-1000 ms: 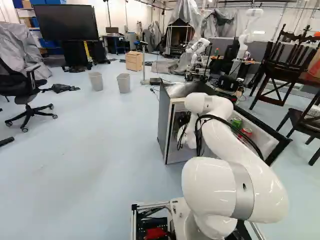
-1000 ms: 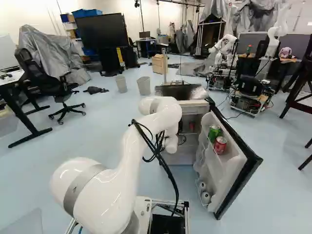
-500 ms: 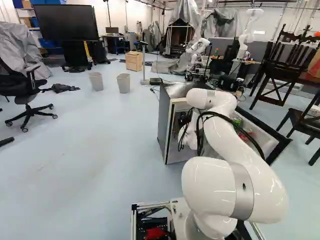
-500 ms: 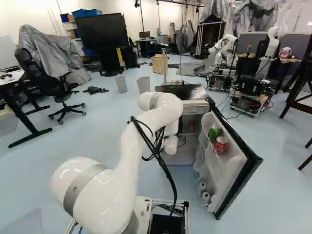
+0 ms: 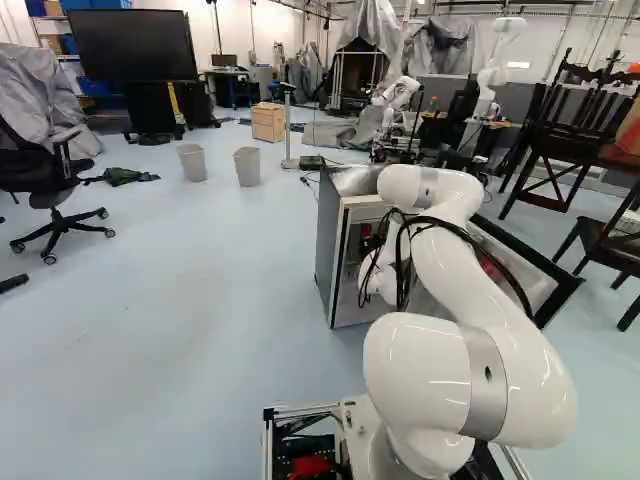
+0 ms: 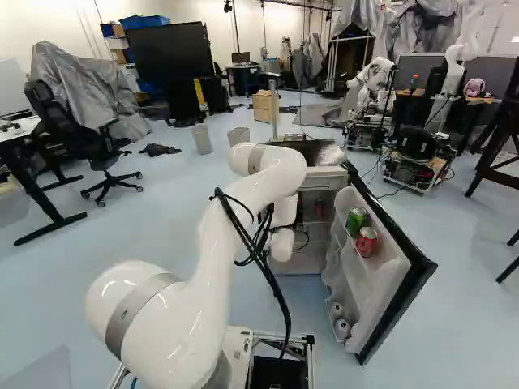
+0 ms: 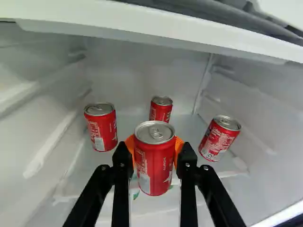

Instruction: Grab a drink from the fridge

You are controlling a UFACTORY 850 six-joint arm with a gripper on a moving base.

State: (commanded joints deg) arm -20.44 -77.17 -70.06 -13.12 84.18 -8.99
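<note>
In the wrist view my gripper (image 7: pixel 155 152) is shut on a red can (image 7: pixel 155 172), its orange pads (image 7: pixel 179 147) pressing from two sides. The can is upright; whether its base touches the shelf I cannot tell. Inside the fridge (image 5: pixel 328 250), three other red cans stand ahead of and beside the held one: one at one side (image 7: pixel 100 126), one behind (image 7: pixel 161 109), one at the other side (image 7: pixel 220 138). In the right base view the arm hides the gripper.
The fridge door (image 6: pixel 393 288) stands open, its rack bearing a green can (image 6: pixel 357 220), a red can (image 6: pixel 366 241) and white items lower down. A shelf edge (image 7: pixel 156 39) spans above the cans. Another robot (image 6: pixel 418 154) and dark chairs (image 5: pixel 560 150) stand beyond the fridge.
The arm's upper bend has risen a little, and in the left base view it has shifted slightly right, now covering the green can on the door. The base has not moved.
</note>
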